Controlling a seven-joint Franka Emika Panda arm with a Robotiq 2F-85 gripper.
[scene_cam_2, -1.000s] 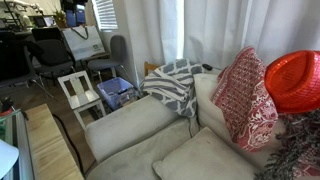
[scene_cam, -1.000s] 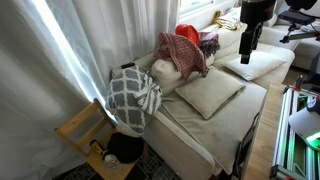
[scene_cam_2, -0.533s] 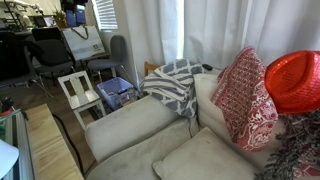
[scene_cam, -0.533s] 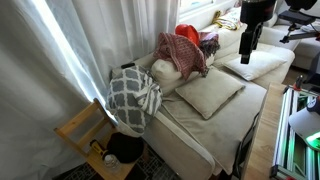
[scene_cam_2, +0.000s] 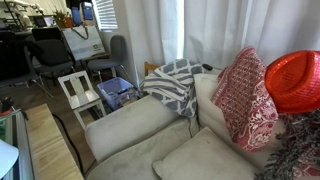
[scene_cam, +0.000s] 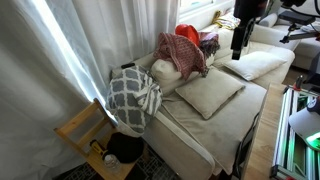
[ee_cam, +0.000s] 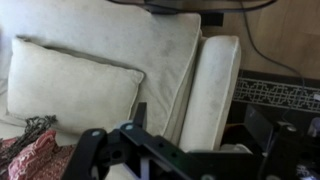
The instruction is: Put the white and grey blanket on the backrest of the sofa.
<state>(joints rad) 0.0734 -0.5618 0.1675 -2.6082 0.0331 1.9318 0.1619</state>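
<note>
End effector [scene_cam: 237, 48] hangs spread over the sofa [scene_cam: 200, 132], well apart from the blanket [scene_cam: 133, 95]

White curtains [scene_cam: 80, 40] hang behind a wooden chair [scene_cam: 80, 128]; a white chair [scene_cam_2: 78, 92] stands on wood floor [scene_cam_2: 55, 140].

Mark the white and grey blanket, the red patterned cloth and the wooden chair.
white and grey blanket [scene_cam: 133, 92], an exterior view, patterned middle
red patterned cloth [scene_cam_2: 243, 100], an exterior view, front face
wooden chair [scene_cam: 82, 126], an exterior view, seat
</note>
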